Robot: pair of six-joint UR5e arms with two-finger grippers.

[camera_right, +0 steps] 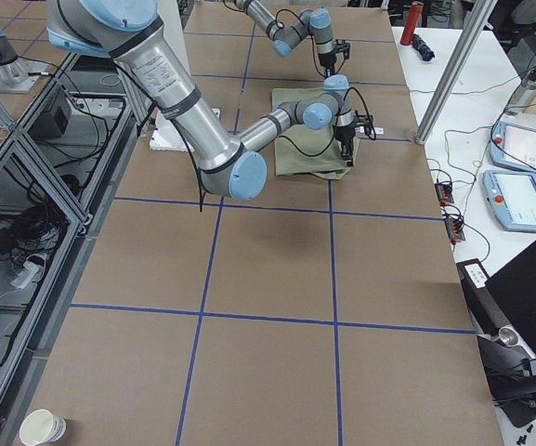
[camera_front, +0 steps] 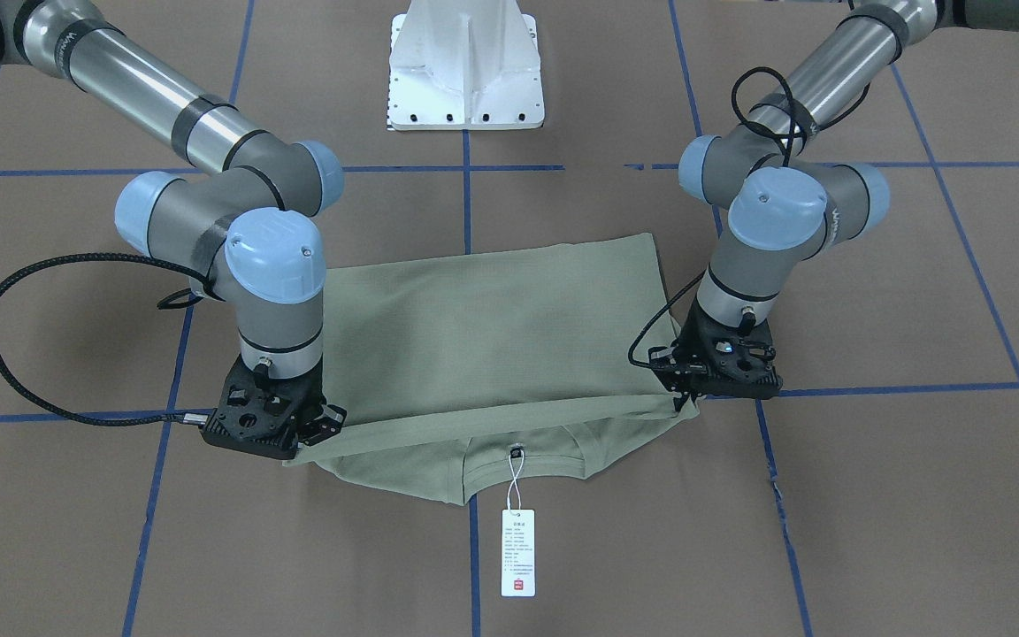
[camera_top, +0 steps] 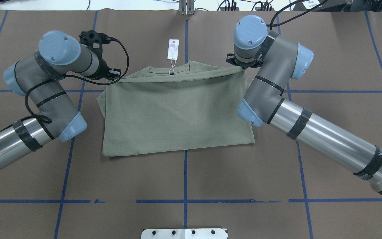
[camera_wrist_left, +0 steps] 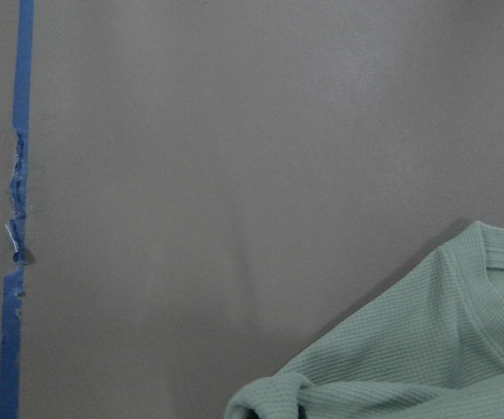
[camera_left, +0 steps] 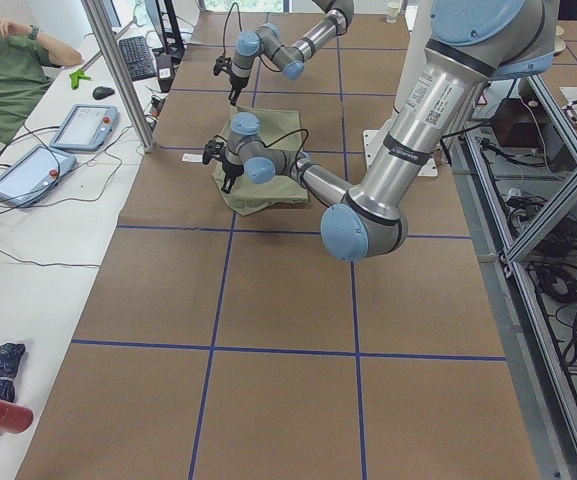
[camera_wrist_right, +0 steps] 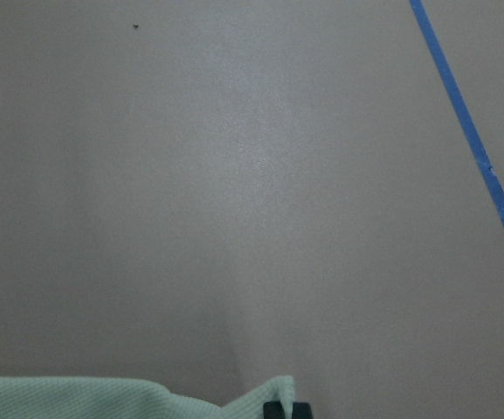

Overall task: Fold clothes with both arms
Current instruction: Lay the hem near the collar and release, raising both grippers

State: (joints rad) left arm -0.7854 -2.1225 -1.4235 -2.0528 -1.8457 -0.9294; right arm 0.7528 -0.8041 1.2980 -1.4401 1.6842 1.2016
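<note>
The pale green shirt point(camera_top: 177, 113) lies on the brown table, folded over itself, its top layer drawn toward the collar point(camera_front: 518, 460). A white hang tag point(camera_front: 517, 552) on a string lies beyond the collar. My left gripper point(camera_front: 685, 402) is shut on one corner of the top layer's edge, and my right gripper point(camera_front: 319, 433) is shut on the other corner. That edge hangs taut between them, a little above the collar. In the left wrist view the pinched fabric point(camera_wrist_left: 273, 401) bunches at the bottom edge. The right wrist view shows a corner of fabric point(camera_wrist_right: 269, 393) at a fingertip point(camera_wrist_right: 286, 410).
The white pedestal base point(camera_front: 467, 66) stands at the robot's side of the table. Blue tape lines point(camera_top: 185, 172) cross the brown surface. A person point(camera_left: 8, 70) sits at a side bench with tablets point(camera_left: 83, 125). A paper cup point(camera_right: 43, 427) stands on the table.
</note>
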